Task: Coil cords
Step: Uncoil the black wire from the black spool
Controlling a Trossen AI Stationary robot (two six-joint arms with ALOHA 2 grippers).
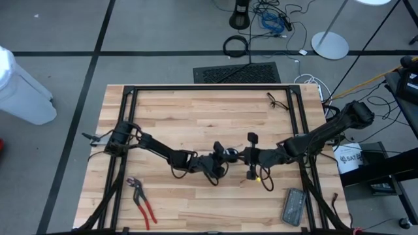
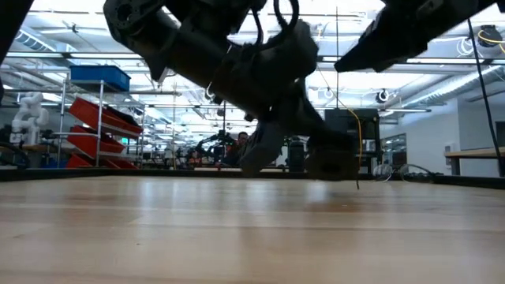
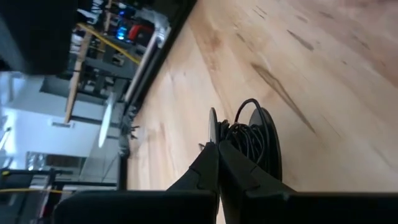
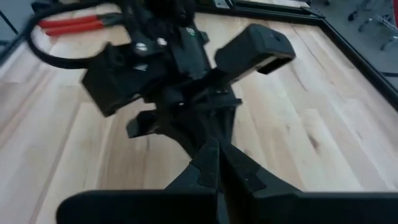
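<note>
On the left, pliers (image 1: 142, 201) lie on the desk (image 1: 196, 111), well clear of the work. The left claw (image 1: 215, 158) sits at the desk's middle, fingers pressed together; in its wrist view the cord (image 3: 252, 138) is a bundle of thin black loops wound on a small puck just past the fingertips, held up above the desk, but whether a strand is pinched I cannot tell. The right claw (image 1: 243, 155) meets it from the other side, also shut, close against the left claw.

The cord looks light and limp, springy enough to unwind if let go; the thin strand may slip from smooth fingers. The puck's rigid rim seems the surest hold, with the loose end guided around it. A grey case (image 1: 293, 207) lies far right.
</note>
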